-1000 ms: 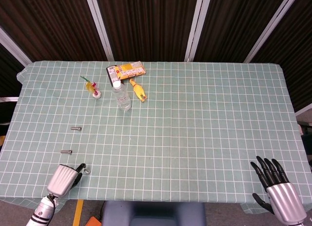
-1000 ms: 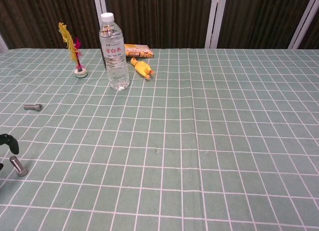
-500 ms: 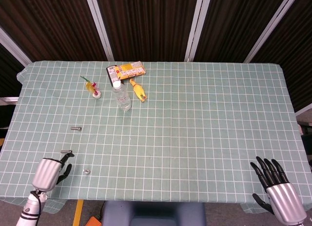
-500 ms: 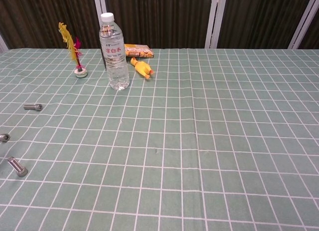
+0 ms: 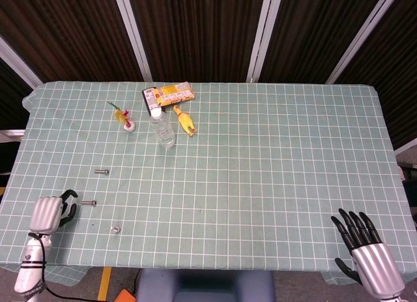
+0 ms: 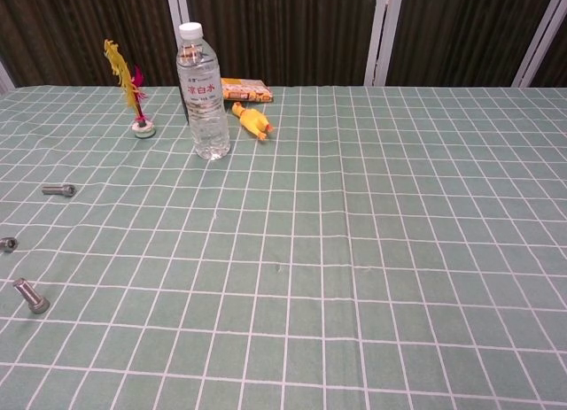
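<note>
**Left hand moves past a little bolt**

The middle bolt [image 5: 89, 203] lies flat on the table [image 5: 273, 184], near the left edge and close to the front. The left hand [image 5: 51, 212] is just beside it but not touching. Its dark fingers [image 5: 69, 199] are curled in, and I can see nothing in them. It looks like the pulling-back step: the hand is next to the bolt and has not picked it up.

To grab it, I think the fingers would have to open first, then slide over and pinch the thin bolt (it is tiny and round, so it could roll away).

Two more bolts lie close by. The near bolt [image 5: 115, 229] is toward the front edge and the far bolt [image 5: 100, 172] is farther back.

At the back left stand a water bottle [image 5: 163, 130], a feather shuttlecock [image 5: 122, 117], a rubber chicken toy [image 5: 185, 121] and a yellow box [image 5: 174, 92].

The right hand [image 5: 361, 240] is at the front right corner, fingers spread wide, holding nothing.
</note>
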You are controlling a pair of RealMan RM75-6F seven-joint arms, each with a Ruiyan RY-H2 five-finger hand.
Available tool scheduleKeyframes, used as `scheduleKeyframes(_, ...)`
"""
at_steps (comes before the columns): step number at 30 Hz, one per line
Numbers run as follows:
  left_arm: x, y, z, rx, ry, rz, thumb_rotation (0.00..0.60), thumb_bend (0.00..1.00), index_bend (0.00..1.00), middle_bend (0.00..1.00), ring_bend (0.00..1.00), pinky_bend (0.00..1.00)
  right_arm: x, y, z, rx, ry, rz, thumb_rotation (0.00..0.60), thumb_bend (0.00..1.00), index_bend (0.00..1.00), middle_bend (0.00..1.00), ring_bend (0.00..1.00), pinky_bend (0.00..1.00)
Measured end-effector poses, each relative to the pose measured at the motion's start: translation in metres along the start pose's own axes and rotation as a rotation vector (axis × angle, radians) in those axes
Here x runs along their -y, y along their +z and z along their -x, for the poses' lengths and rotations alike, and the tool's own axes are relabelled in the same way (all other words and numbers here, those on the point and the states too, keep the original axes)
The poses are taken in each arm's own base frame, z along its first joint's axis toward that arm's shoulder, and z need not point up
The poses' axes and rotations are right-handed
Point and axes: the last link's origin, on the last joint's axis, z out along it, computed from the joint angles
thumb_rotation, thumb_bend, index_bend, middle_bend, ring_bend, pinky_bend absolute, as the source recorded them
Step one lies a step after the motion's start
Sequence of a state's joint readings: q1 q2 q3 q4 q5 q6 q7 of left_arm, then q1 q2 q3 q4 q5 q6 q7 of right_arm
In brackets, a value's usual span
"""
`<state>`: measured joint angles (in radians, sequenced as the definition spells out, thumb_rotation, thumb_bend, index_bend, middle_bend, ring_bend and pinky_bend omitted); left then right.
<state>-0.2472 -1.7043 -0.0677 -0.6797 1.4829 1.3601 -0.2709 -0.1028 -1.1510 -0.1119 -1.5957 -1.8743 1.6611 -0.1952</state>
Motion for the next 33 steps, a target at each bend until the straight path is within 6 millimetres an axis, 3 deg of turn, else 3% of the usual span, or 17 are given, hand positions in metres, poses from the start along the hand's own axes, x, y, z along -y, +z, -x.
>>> scheduleKeyframes(16,-0.003,0.011,0.021,0.052,0.046,0.008,0.6,0.44,0.45,1.0,1.0,1.0,0.002,0.004,0.004,0.016,-0.014,0.003,0.6,0.28,0.0,0.0,0.0,0.0)
scheduleKeyframes(33,-0.005,0.011,0.029,0.079,0.056,0.009,0.6,0.44,0.48,1.0,1.0,1.0,0.003,0.006,0.007,0.024,-0.021,0.006,0.6,0.28,0.0,0.0,0.0,0.0)
